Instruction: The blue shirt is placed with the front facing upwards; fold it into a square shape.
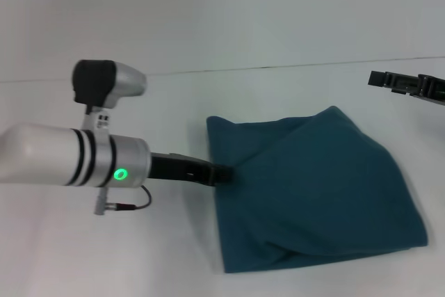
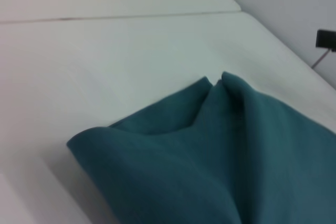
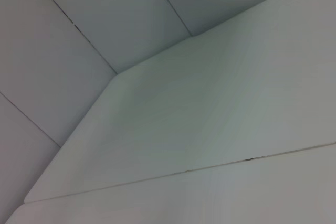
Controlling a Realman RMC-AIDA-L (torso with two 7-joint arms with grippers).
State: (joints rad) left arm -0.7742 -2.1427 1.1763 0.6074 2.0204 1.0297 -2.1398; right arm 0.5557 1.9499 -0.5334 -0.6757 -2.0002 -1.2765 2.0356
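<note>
On the near right part of the white surface (image 1: 208,26) lies the blue shirt (image 1: 313,186), already folded down to a compact, roughly four-sided bundle with its plain side up; no print or collar shows. The left claw (image 1: 224,174) sits at the bundle's left edge, about midway along it, and appears closed on a pinch of cloth: creases in the fabric run toward that point. The tips themselves are buried in the fabric, so this grip is a judgement. The left wrist view shows a raised fold and a small peak at the far edge of the cloth, indicating loose, uneven layers. The right claw (image 1: 410,85) hangs above the far right edge of the surface, well apart from the shirt; whether it is open or closed cannot be determined. The step in hand appears to be a late fold or a final squaring of the bundle. The next move calls for carrying the held edge across or pulling it straight so that the left side aligns with the others, then releasing without dragging the layers out of register. The slanted near right corner also needs tidying.
</note>
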